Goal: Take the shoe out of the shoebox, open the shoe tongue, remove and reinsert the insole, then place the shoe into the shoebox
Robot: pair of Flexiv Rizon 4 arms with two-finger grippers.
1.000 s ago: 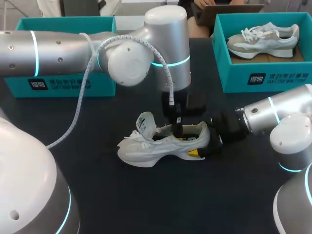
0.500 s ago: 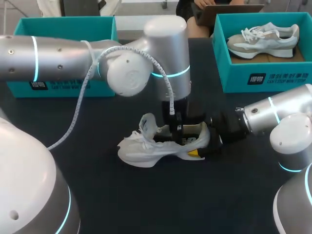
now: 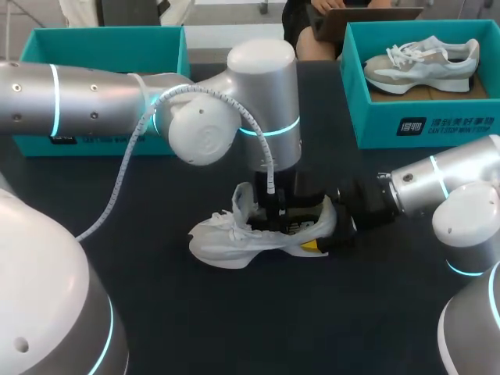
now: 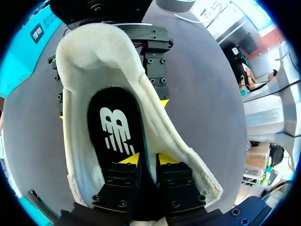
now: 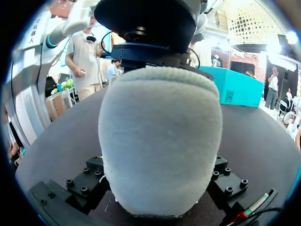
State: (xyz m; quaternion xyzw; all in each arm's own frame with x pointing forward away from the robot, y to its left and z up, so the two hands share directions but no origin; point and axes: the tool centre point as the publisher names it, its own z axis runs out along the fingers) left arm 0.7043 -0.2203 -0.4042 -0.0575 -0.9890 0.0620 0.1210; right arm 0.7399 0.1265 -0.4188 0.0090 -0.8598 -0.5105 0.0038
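A white shoe [image 3: 234, 238] lies on its sole on the black table, toe to the left, with its tongue [image 3: 244, 199] standing up. My left gripper [image 3: 283, 217] points straight down into the shoe's mouth. In the left wrist view its yellow tips [image 4: 146, 160] stand slightly apart, open, just over the black insole [image 4: 115, 132], which lies flat inside the shoe [image 4: 94, 52]. My right gripper [image 3: 332, 230] comes in from the right and is shut on the heel [image 5: 160, 141], with one of its fingers [image 4: 155, 61] against each side.
A teal shoebox [image 3: 437, 125] at the back right holds another pale shoe [image 3: 422, 62]. A second teal shoebox [image 3: 101, 39] stands at the back left, partly behind my left arm. Bare table [image 3: 258, 312] stretches in front of the shoe.
My left gripper has come down into the shoe's mouth and its fingers have parted a little. The tongue now stands closer to it. The right gripper has kept still on the heel.
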